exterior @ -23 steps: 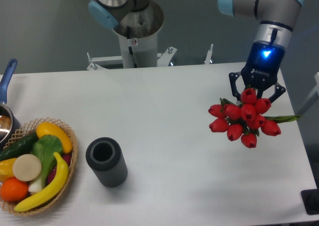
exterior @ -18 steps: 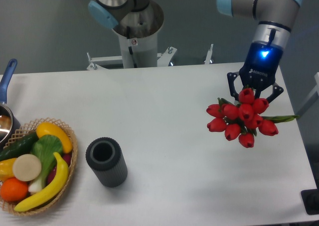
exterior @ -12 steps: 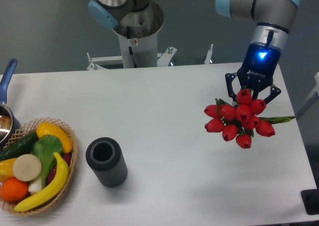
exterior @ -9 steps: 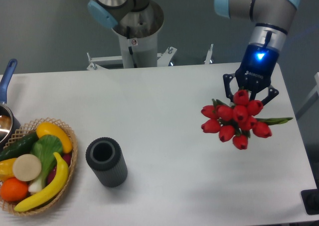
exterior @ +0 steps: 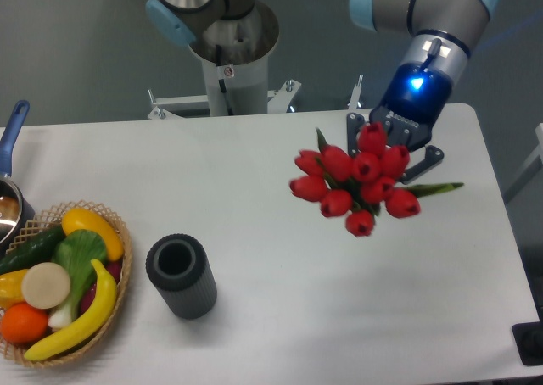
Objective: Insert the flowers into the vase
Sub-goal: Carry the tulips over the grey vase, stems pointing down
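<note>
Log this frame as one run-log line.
phase: transport | gripper: shut on flowers, carried above table | vase: upright, hollow empty, beside fruit basket | insert: not yet done

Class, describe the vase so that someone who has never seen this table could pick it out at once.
Start at the table's left edge, where a woven basket holds fruit. Just right of it stands the vase: a short, dark grey cylinder. Unlike the basket, it has a ribbed wall and an empty round hollow.
</note>
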